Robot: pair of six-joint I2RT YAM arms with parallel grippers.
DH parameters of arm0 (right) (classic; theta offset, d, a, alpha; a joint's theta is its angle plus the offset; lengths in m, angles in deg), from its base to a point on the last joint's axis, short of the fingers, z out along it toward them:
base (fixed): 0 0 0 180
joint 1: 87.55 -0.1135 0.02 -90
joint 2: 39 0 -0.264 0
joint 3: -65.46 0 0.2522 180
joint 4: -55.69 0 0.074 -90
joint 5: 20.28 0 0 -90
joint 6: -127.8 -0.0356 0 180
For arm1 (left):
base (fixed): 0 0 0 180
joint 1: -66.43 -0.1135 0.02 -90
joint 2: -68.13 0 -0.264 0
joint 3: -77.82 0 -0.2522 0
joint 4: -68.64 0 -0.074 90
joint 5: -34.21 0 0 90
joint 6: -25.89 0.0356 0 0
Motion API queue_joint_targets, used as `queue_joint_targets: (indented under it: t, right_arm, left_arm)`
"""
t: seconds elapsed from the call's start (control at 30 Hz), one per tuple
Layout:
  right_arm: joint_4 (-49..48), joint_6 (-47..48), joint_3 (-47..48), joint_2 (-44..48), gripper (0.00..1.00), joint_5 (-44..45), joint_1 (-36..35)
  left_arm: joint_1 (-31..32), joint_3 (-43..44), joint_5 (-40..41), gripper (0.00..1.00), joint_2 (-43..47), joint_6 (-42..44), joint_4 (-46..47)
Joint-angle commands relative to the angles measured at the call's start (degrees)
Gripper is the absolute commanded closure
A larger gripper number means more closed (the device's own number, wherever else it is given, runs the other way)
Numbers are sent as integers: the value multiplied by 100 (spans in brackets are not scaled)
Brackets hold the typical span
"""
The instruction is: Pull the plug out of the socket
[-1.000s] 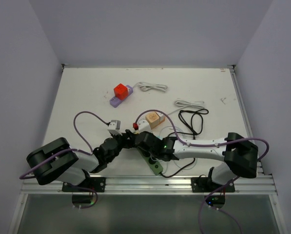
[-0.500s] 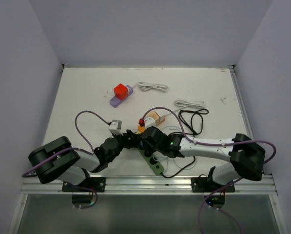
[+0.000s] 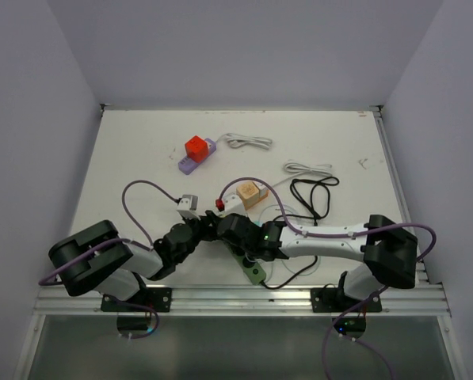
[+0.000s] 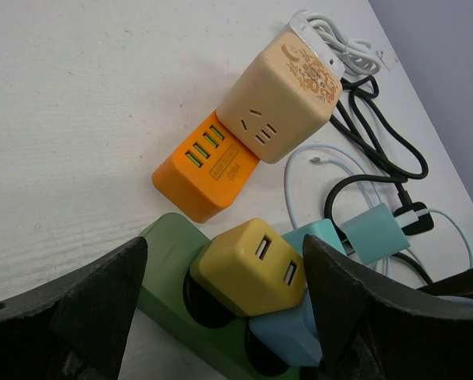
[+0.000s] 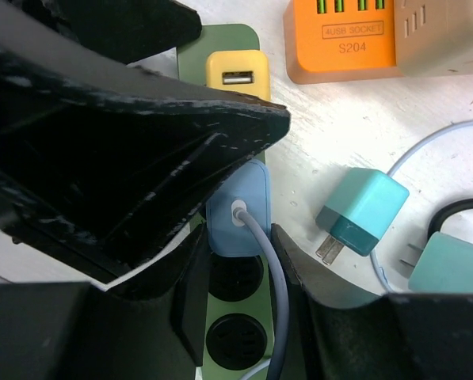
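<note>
- Since half a second ago, the right arm has shifted a little to the left. The orange and beige socket blocks lie again where they lay a full second ago.
- Right claw (image 5: pixel 240 255): closed on the blue plug (image 5: pixel 253 194), one finger against each flat side. The plug's grey cable runs out between the fingers.
- Blue plug: appears still seated in the green power strip (image 5: pixel 234 342), one outlet along from the yellow plug (image 4: pixel 248 265). The strip lies close to the near edge, about midway between the two arm bases.
- Left claw (image 4: pixel 224 252): jaws stand wide, straddling the strip's end and the yellow plug. Whether the fingers press on the strip cannot be told.
- Beyond the strip: an orange USB block (image 4: pixel 204 174) touches a beige cube socket (image 4: pixel 284 87), both just past the strip's end. Loose teal chargers (image 5: pixel 361 210) and a black cable (image 4: pixel 379 150) lie toward the right edge.
- Handling, as judged: the plug is light, rigid plastic with smooth sides, held only by pin friction.
  - Hold it by the body's flat sides, as now, never by the soft cable.
  - The pull should run straight along the pins, away from the strip's face.
  - A tilted pull risks binding.
- Risk, as judged: the strip is light and may rise with the plug unless the left claw braces it.
</note>
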Motion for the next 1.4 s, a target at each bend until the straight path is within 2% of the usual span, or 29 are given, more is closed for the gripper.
queue_joint_targets:
  t: [0.0, 0.13, 0.2, 0.33, 0.47, 0.7, 0.9, 1.03, 1.13, 1.33, 1.37]
  right_arm:
    - [-455, -377, -338, 623, 100, -681, 318]
    - [-1114, -659, -821, 975, 100, -1518, 811]
    - [-1055, -572, -744, 958, 100, -1459, 820]
    - [-450, -343, -375, 677, 100, -950, 601]
    - [289, -167, 424, 107, 100, 86, -14]
    - [905, -228, 927, -326, 100, 774, -331]
    - [397, -413, 365, 306, 100, 161, -138]
    - [-631, -702, -494, 904, 100, -918, 423]
    - [-1194, -791, -882, 1300, 100, -1299, 644]
    - [-669, -458, -507, 1117, 100, -827, 479]
    - [-572, -396, -401, 1038, 100, -443, 373]
  left_arm:
    - [-27, -288, 31, 17, -417, 389, -1781]
    - [-27, -314, 22, 17, -408, 381, -1772]
    - [-27, -323, 22, 17, -408, 389, -1772]
    - [-27, -314, 22, 17, -434, 372, -1772]
    - [-27, -296, 22, 17, -443, 381, -1772]
    - [-18, -244, -30, 17, -557, 398, -1764]
    - [-27, -244, -57, 17, -601, 398, -1737]
    - [-27, -279, -48, 17, -575, 398, -1737]
    - [-27, -296, -48, 17, -549, 390, -1737]
    - [-27, -296, -39, 17, -531, 398, -1746]
    - [-27, -296, -39, 17, -540, 398, -1755]
